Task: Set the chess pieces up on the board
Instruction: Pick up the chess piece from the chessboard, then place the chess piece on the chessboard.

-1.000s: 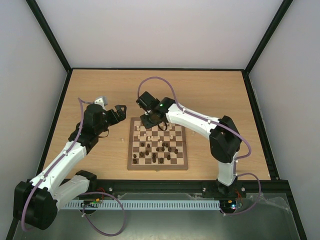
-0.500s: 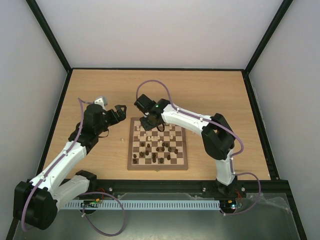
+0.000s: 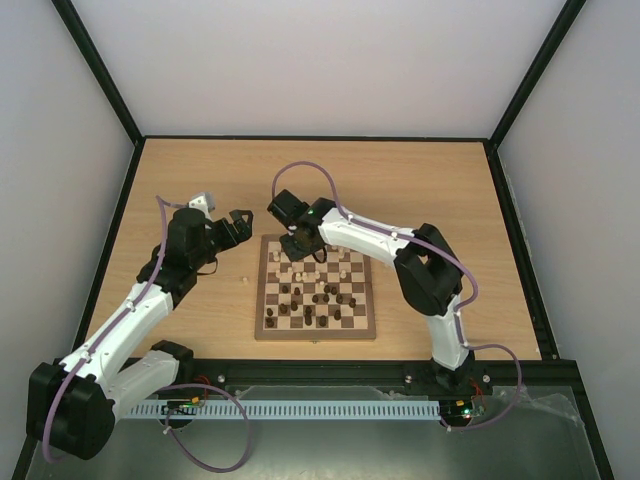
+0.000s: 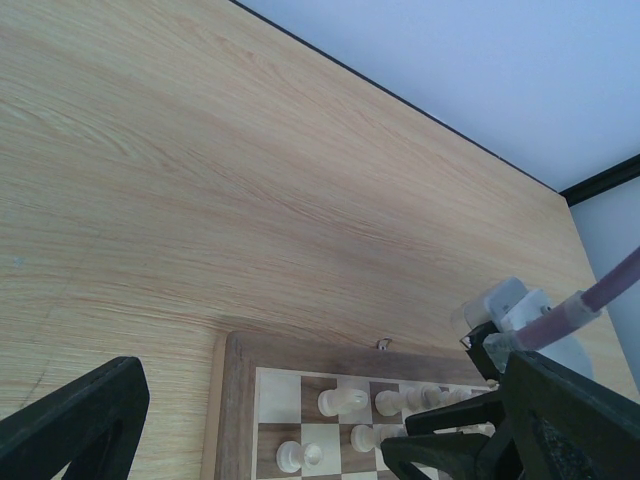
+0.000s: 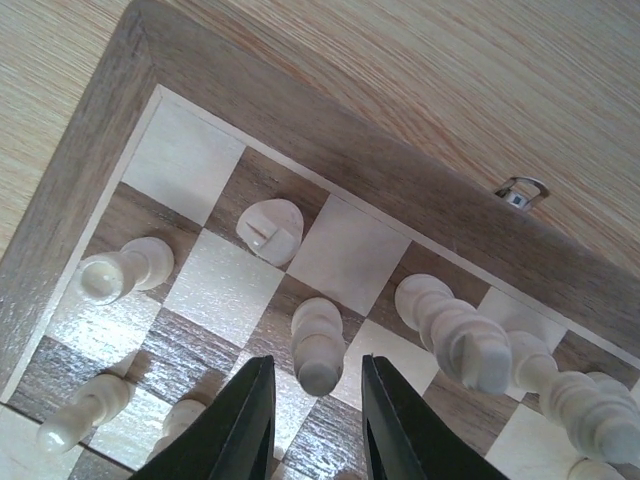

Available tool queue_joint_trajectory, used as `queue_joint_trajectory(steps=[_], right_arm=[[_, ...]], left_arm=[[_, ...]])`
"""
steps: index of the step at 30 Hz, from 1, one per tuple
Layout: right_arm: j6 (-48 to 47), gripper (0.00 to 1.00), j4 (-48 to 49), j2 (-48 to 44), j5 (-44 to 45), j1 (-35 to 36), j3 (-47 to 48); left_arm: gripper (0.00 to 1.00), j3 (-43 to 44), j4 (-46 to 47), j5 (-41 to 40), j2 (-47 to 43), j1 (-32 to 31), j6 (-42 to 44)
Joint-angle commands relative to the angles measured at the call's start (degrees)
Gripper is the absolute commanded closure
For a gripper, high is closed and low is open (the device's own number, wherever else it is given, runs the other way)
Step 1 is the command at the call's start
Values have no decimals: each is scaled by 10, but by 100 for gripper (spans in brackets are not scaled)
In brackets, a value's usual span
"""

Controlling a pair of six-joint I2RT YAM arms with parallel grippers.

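**Board**: lay flat at mid-worktop, between the two arms.

**Pale pieces**: gathered in the far rows, closely packed, and not all on home squares.

**Dark pieces**: scattered over the middle and near rows, not ranked.

**Stray**: one small pale item, probably a piece, on the worktop just left of the board.

**Right hand**: low over the board's far-left corner, fingers narrow. They straddled one upright pale piece. Whether they clamped it or only flanked it could not be told. The corner square beside it was bare.

**Left hand**: fingers spread wide and holding nothing, above the worktop near the same corner.

**Step in hand (judged):** ranking the pale back row, with the setup only partly done.

**Next move (judged):**
- It called for a firm pinch on the straddled piece.
- It also needed a straight lift clear of the crowded neighbours.
- The set-down had to be centred on the proper square.
- The dark pieces and the stray were left to follow.
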Motion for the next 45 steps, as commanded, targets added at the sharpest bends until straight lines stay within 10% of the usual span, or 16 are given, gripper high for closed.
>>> queue_joint_trajectory(steps=[1, 45], right_arm=[[-7, 76, -16, 15, -4, -6, 17], [-6, 87, 16, 32, 35, -13, 28]], left_arm=[[0, -7, 0, -1, -6, 4, -1], [1, -7, 0, 3, -10, 6, -1]])
